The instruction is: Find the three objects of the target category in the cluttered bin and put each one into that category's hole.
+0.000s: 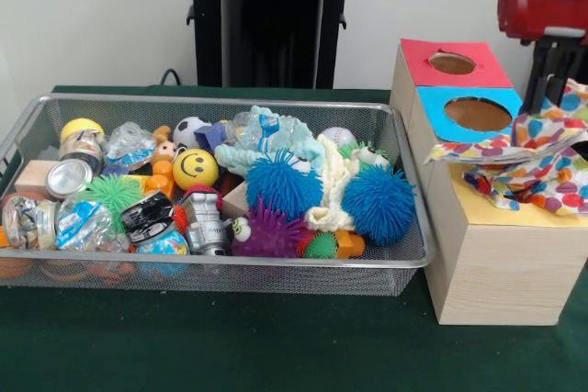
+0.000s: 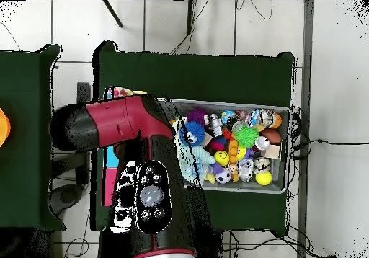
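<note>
In the front view the wire bin (image 1: 404, 259) sits on the green table, crammed with toys: two blue spiky balls (image 1: 284, 184), a purple spiky ball (image 1: 269, 231), a yellow smiley ball (image 1: 195, 169), a small soccer ball (image 1: 189, 130), crushed cans (image 1: 67, 178) and a pale cloth (image 1: 333, 192). Beside it stands the wooden sorting box (image 1: 496, 273), with a round hole in its red panel (image 1: 452, 63) and another in its blue panel (image 1: 478, 114). A polka-dot cloth (image 1: 542, 158) is draped over the yellow section of the box, spilling toward the blue panel's edge; the red arm (image 1: 542, 6) hangs just above it, and the gripper itself is in view, its jaws closed on the cloth. In the overhead view the arm (image 2: 122, 125) covers the box almost entirely, and the bin (image 2: 287, 150) lies clear to one side. The step in hand looks like delivery of a cloth item at the box, probably to the hole under the fabric. The next move calls for getting the cloth fully down its hole, then returning to the bin to dig for another, perhaps the pale cloth lying among the spiky balls.
</note>
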